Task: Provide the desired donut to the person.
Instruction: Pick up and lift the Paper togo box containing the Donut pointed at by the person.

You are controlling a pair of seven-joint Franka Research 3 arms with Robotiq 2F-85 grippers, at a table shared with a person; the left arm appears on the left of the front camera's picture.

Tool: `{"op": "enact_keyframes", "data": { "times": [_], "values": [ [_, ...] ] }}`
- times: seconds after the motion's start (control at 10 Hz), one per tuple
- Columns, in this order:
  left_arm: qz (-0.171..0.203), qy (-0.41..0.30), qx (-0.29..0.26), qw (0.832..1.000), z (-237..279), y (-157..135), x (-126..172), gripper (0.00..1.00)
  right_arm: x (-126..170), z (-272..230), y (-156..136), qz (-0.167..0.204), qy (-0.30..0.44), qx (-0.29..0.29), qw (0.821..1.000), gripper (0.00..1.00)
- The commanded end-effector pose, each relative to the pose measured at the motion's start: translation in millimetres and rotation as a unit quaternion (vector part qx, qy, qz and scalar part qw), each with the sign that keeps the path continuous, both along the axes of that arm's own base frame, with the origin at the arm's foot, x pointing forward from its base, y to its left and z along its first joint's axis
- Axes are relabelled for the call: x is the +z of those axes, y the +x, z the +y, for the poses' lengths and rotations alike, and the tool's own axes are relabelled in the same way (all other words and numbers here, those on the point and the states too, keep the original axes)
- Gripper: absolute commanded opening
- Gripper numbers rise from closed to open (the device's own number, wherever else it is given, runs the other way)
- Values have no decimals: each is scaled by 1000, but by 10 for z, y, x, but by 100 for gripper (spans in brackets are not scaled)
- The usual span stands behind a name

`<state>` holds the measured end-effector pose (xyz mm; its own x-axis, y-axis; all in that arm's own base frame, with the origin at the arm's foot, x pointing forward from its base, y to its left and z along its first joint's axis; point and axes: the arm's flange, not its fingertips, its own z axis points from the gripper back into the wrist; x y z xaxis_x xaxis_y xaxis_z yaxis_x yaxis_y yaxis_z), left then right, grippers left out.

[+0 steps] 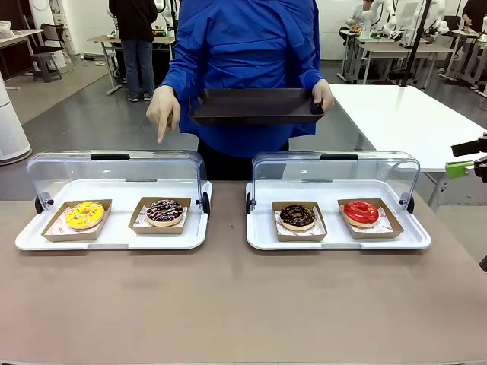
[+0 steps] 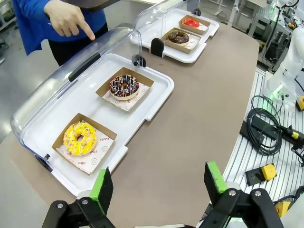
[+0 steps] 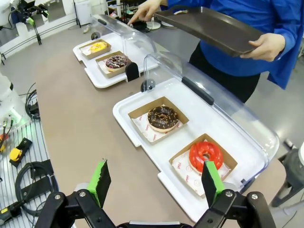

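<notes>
The sprinkled chocolate donut (image 1: pixel 164 212), a glossy ring, sits in a square brown cardboard holder on the left white plastic base (image 1: pixel 114 237), before its curved clear lid (image 1: pixel 114 171). The person's hand (image 1: pixel 163 112) points a finger down above it; the other holds a flat dark tray (image 1: pixel 256 106). The left gripper (image 2: pixel 158 180) and right gripper (image 3: pixel 155 180) hang empty, green-padded fingers spread wide.

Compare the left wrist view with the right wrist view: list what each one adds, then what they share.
Left wrist view: the left gripper, open, over bare table beside the yellow donut. Right wrist view: the right gripper, open, near the red donut; the person's hand holding a dark tray. Shared: both lidded cases, all four donuts, and the person's pointing hand above the yellow donut's case.
</notes>
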<state>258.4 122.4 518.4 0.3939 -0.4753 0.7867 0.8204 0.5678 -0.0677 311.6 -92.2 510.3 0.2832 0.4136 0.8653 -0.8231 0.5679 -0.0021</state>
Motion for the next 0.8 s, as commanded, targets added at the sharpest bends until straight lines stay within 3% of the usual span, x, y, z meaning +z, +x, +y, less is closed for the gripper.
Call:
{"op": "enact_keyframes", "data": {
  "times": [0.0, 0.6, 0.7],
  "values": [
    [-1, -3, 1, 1000, 7, 4, 1, 100, 8, -18, -9, -5, 0, 4, 1000, 100],
    [0, 0, 1, 1000, 7, -3, -1, 100, 8, -18, -9, -5, 0, 4, 1000, 100],
    [-33, 49, -4, 998, -40, -272, 308, 100, 8, -18, -9, -5, 0, 4, 1000, 100]
  ]
}}
